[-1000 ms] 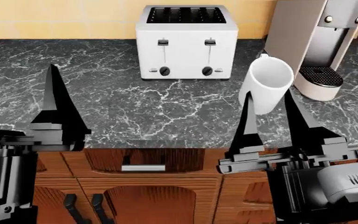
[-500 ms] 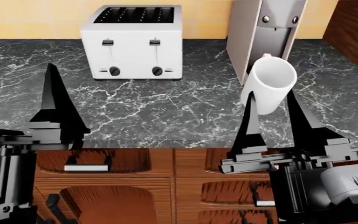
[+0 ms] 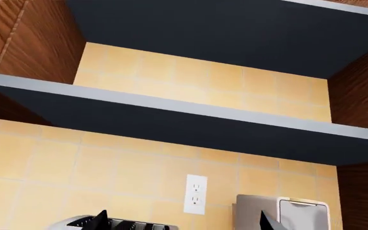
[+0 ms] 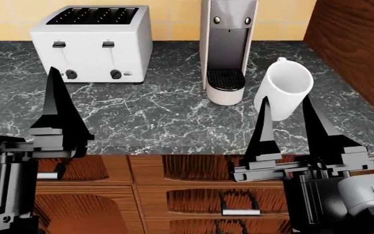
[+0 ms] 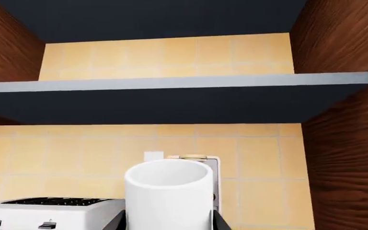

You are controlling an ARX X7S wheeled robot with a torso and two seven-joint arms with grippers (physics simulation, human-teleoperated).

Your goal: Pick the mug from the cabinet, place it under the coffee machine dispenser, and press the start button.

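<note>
Head view: the right gripper point(image 4: 293, 119) has its jaws pinching the glossy white cylindrical mug point(image 4: 283, 94), held tilted above the marble counter point(image 4: 161, 114), right of the grey-beige coffee machine dispenser point(image 4: 227, 46), ready for transfer. The left gripper point(image 4: 18, 105) waits spread, empty. Right wrist view: the mug point(image 5: 168, 194) sits between the jaws.

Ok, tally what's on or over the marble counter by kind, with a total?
Toasters: 1, the white four-slot toaster.
Coffee machines: 1, the slim grey-beige tower coffee machine.
Mugs: 1, the glossy white cylindrical mug, held in the right end effector.
Total: 3.
</note>
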